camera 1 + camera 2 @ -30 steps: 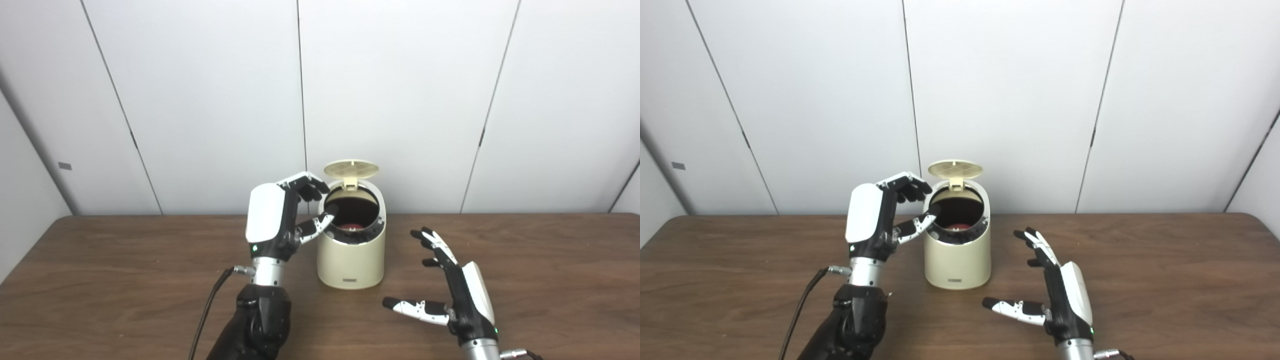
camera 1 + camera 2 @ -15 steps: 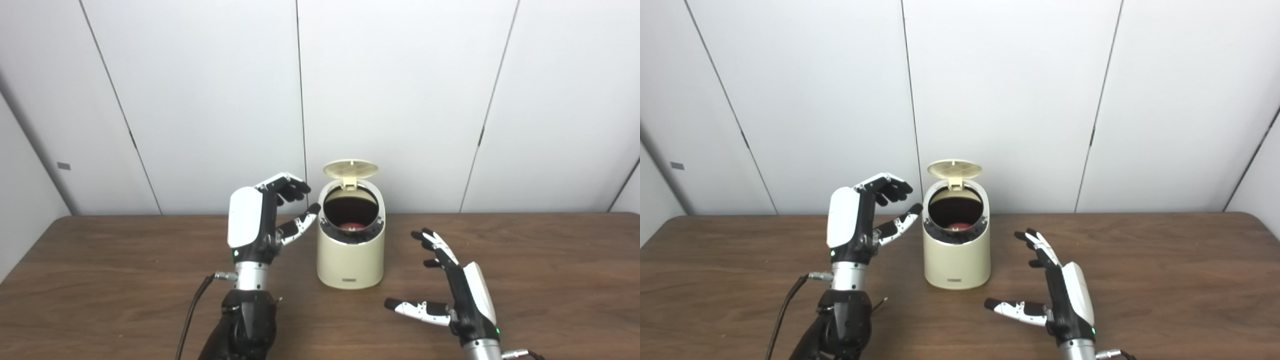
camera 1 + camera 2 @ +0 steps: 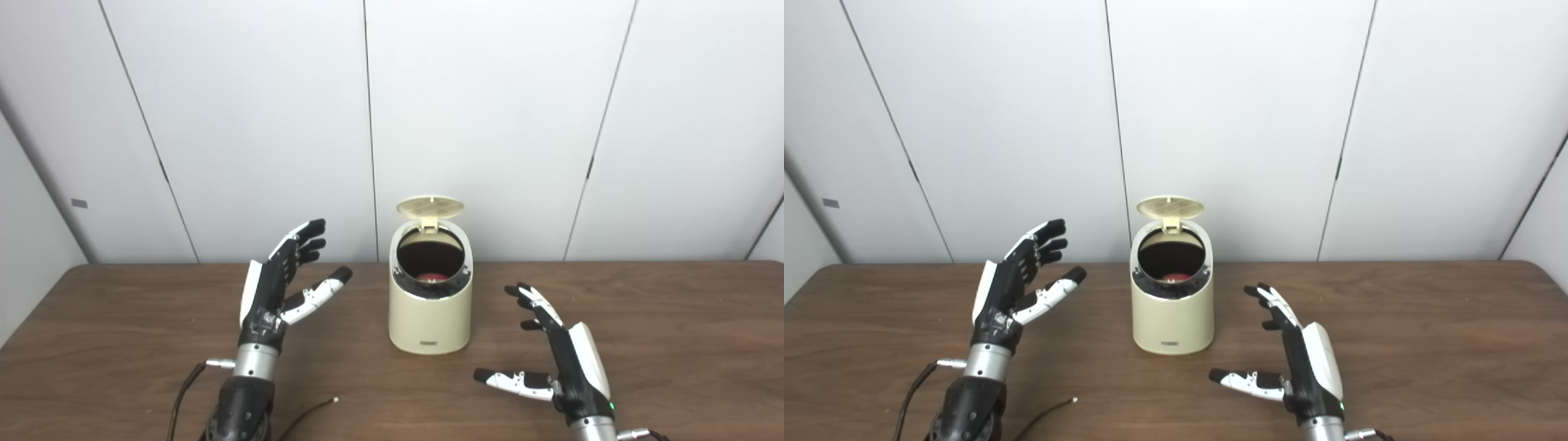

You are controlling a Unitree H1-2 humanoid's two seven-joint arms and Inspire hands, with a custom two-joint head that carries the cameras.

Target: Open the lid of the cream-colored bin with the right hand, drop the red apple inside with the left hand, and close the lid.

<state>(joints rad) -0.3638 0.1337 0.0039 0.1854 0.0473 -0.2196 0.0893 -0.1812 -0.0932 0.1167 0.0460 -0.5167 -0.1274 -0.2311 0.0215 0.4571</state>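
One bin (image 3: 430, 315) mid-table (image 3: 122, 343), lid (image 3: 430, 207) up; one apple (image 3: 430, 277) inside. Two hands: left hand (image 3: 277, 294) raised beside bin, fingers spread, empty; right hand (image 3: 560, 361) low, fingers apart, empty.

White panelled wall (image 3: 490, 122) behind dark wooden table (image 3: 674, 318)

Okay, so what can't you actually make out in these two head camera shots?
- Red apple: only a sliver shows; the cream-colored bin rim hides the rest, both views.
- Bin's front label: too small to read.
- Right hand: wrist cut off by the bottom edge.
- Left hand: forearm cut off likewise.
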